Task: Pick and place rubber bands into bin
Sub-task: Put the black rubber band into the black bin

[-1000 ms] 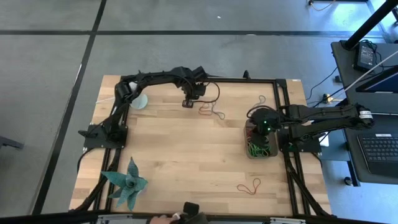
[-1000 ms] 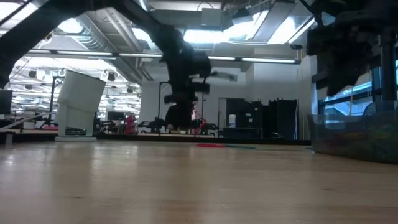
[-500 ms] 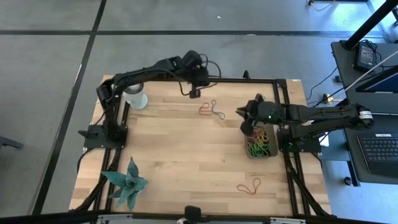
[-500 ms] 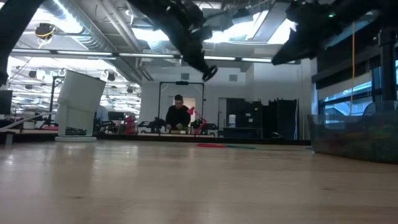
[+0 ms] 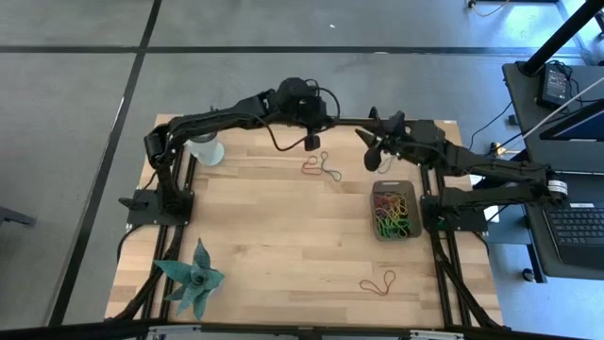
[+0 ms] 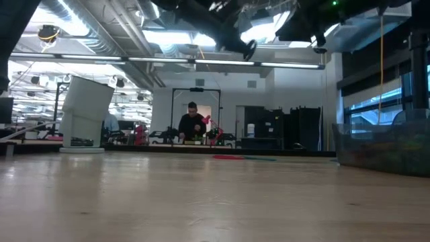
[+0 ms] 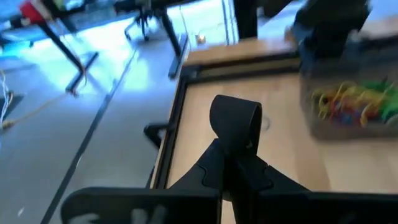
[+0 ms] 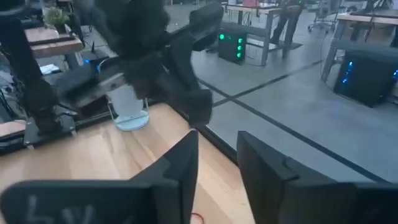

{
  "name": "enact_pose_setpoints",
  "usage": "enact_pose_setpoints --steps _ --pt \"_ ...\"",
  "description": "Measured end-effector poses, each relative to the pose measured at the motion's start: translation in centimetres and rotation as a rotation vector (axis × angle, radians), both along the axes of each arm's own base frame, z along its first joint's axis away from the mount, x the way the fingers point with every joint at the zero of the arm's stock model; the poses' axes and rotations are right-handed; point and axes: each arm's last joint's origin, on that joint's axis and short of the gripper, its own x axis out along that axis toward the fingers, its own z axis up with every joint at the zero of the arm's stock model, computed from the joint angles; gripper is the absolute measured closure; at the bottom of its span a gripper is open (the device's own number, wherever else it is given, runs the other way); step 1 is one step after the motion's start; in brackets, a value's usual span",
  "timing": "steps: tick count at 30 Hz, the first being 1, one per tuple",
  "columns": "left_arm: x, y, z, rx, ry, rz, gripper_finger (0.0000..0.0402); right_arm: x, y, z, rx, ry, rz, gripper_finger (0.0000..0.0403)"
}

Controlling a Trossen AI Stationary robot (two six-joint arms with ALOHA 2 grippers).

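Observation:
The dark grey bin [image 5: 408,227] sits by the table's right edge, with many coloured rubber bands [image 5: 392,210] inside it; the left wrist view shows the bin's wall [image 7: 373,129] and those bands [image 7: 354,102]. Loose rubber bands lie on the table at the far middle [image 5: 321,167] and the near right [image 5: 379,283]. My left gripper [image 5: 312,142] hangs shut high above the far bands; its fingers [image 7: 235,118] have nothing visible between them. My right gripper [image 5: 369,149] is raised beyond the bin's far end, open [image 8: 217,155] and empty.
A white cup [image 5: 208,149] stands at the far left corner. A green spiky plant [image 5: 192,276] sits at the near left. A black frame rail [image 5: 377,122] runs along the far edge. Bare wood lies in the table's middle. A person [image 6: 193,124] is in the room behind.
My left gripper has risen from the table near the far bands, gone a little toward the right edge and tipped up from pointing down; it stays shut. My right gripper has lifted from over the bin, moved toward the far edge and tipped up toward level. The bands lie as before.

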Motion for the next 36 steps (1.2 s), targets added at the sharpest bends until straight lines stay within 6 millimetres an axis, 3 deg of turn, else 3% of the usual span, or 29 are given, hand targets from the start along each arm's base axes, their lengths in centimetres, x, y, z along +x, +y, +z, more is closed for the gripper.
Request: enact_pose_setpoints --steps 8,15,19,27,36 --pt "1.6 -2.4 1.5 0.013 -0.168 -0.043 0.0398 0.1 -0.5 1.7 -0.131 0.04 0.122 0.0204" --pt "1.9 -2.8 1.8 -0.008 -0.205 0.002 0.0398 1.3 -0.9 2.2 -0.186 0.079 0.133 0.0129" --pt "2.0 -3.0 1.8 -0.016 -0.207 0.03 0.0398 2.4 -1.2 2.2 -0.18 0.089 0.172 0.0115" --pt "2.0 -3.0 1.7 -0.049 -0.213 0.049 0.0398 3.7 -1.7 2.8 -0.231 0.121 0.185 0.0157" --pt "2.0 -3.0 1.6 -0.047 -0.204 0.055 0.0398 3.7 -2.0 3.0 -0.233 0.132 0.173 0.0287"
